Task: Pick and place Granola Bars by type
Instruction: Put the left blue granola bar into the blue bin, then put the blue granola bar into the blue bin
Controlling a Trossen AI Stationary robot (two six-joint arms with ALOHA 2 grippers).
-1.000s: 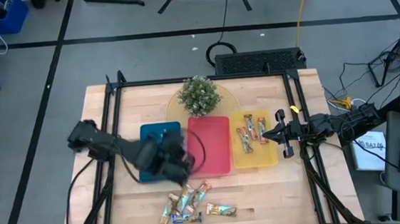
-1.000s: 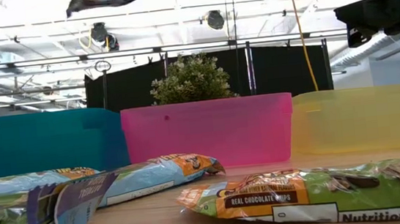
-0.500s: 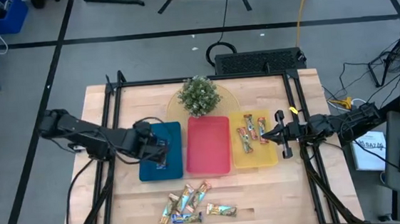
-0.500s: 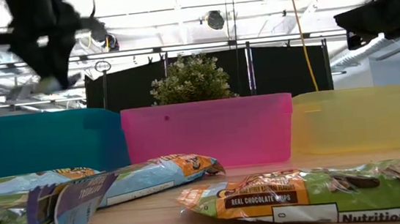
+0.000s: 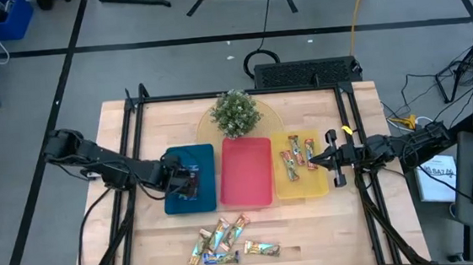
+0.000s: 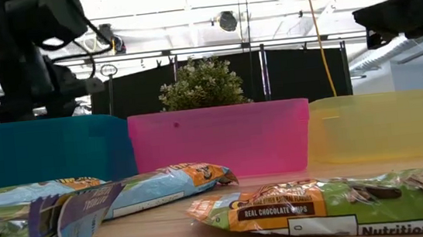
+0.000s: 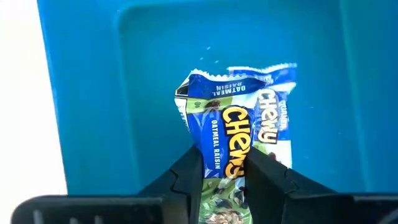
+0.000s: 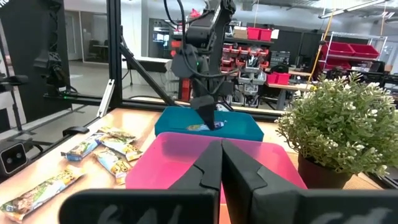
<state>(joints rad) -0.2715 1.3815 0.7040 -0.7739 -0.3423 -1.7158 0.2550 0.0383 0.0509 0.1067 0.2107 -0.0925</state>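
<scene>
1. Right now the left gripper hangs over the blue tray, its two dark fingers clamped on the lower end of a blue-wrapped granola bar.
2. Directly beyond those fingers the held bar stretches away over the blue tray floor; whether its far end touches the floor cannot be told.
3. Beside that gripper, toward the table's middle, sits the red tray, and past it the yellow tray with several orange-wrapped bars lying in it.
4. Nearer the table's front edge than the left gripper, a loose pile of granola bars lies on the wooden table, clear of all three trays.
5. Across the table, the right gripper waits just beside the outer edge of the yellow tray, fingers pressed together and holding nothing.
6. Behind the red tray, roughly midway between both grippers, stands a small potted plant.
</scene>
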